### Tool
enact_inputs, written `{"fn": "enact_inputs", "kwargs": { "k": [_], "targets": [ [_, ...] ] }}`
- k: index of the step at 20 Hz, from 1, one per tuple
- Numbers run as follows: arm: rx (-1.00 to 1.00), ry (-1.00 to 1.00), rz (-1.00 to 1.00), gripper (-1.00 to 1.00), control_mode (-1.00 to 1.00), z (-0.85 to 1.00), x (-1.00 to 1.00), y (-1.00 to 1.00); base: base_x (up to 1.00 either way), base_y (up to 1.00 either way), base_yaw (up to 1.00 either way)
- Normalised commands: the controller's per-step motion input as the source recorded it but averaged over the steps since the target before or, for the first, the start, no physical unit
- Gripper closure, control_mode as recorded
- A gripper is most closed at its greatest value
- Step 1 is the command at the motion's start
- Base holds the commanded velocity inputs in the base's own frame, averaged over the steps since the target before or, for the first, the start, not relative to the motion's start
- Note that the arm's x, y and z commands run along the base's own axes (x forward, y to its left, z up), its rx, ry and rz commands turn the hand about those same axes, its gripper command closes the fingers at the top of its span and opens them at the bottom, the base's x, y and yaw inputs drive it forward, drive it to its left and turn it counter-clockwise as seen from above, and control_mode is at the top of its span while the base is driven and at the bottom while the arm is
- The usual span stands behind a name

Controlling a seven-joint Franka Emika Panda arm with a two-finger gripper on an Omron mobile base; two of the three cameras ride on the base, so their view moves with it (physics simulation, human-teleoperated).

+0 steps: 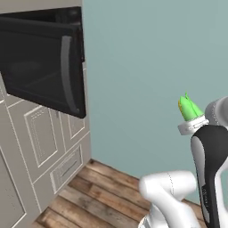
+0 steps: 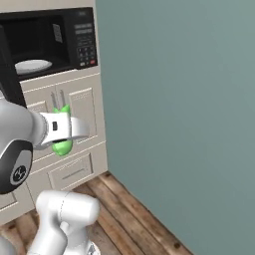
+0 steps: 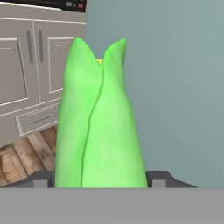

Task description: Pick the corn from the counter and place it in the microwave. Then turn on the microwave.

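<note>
- hand (image 3: 100, 183) is clamped on the corn (image 3: 99, 127), fingers on both sides of the cob, husk tips pointing away from the wrist
- corn's up in the air w/ the arm, well off the wood floor (image 1: 93, 191), teal wall (image 2: 184, 109) behind it
- microwave (image 2: 47, 42) door (image 1: 42, 67) hangs wide open, white plate (image 2: 31, 65) inside
- cream cabinets (image 2: 74, 114) below it, corn still outside the microwave
</note>
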Motion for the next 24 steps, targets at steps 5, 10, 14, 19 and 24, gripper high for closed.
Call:
{"fn": "enact_inputs", "kwargs": {
  "k": [5, 10, 14, 19, 24],
  "targets": [
    [0.0, 0.0, 0.0, 1.0, 1.0, 0.0, 0.0, 0.0, 0.22, -0.19, 0.16],
    [0.0, 0.0, 0.0, 1.0, 1.0, 0.0, 0.0, 0.0, 0.5, -0.21, 0.09],
    [0.0, 0.0, 0.0, 1.0, 1.0, 0.0, 0.0, 0.0, 0.62, -0.18, 0.05],
    [0.0, 0.0, 0.0, 1.0, 1.0, 0.0, 0.0, 0.0, 0.52, -0.06, 0.05],
    [0.0, 0.0, 0.0, 1.0, 1.0, 0.0, 0.0, 0.0, 0.47, 0.01, 0.14]
  ]
}}
